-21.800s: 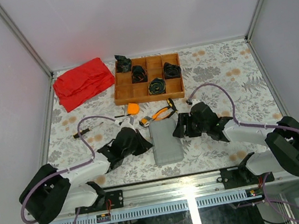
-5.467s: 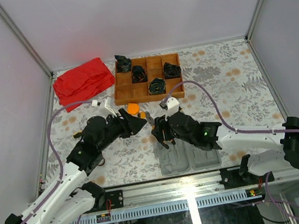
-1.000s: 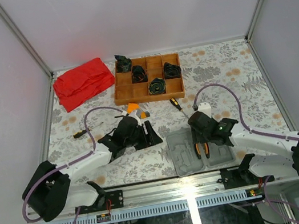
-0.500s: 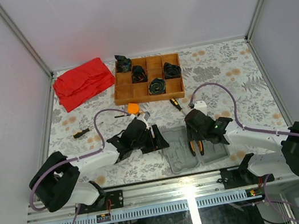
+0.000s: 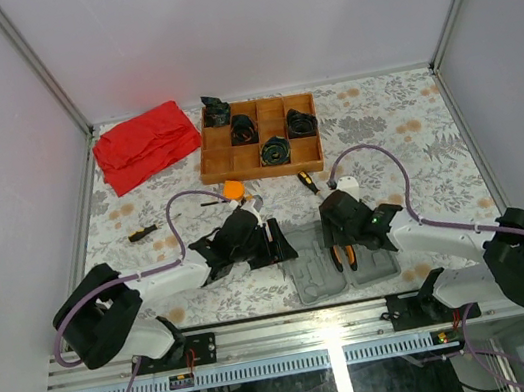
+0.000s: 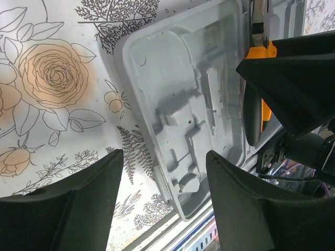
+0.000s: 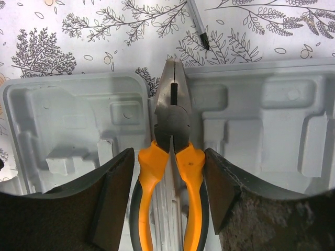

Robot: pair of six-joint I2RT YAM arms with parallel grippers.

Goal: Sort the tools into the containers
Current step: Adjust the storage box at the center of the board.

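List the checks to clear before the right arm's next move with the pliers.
1. Open case, recesses exposed: ok.
2. Seating of the pliers in a recess: not ok; they lie along the hinge between the two halves.
3. Release by the right gripper: cannot tell; its fingers flank the handles closely.
4. Free left gripper, open with nothing between its fingers: ok.
5. Other tools sorted: not ok; a screwdriver and the tape measure lie on the table outside the case.
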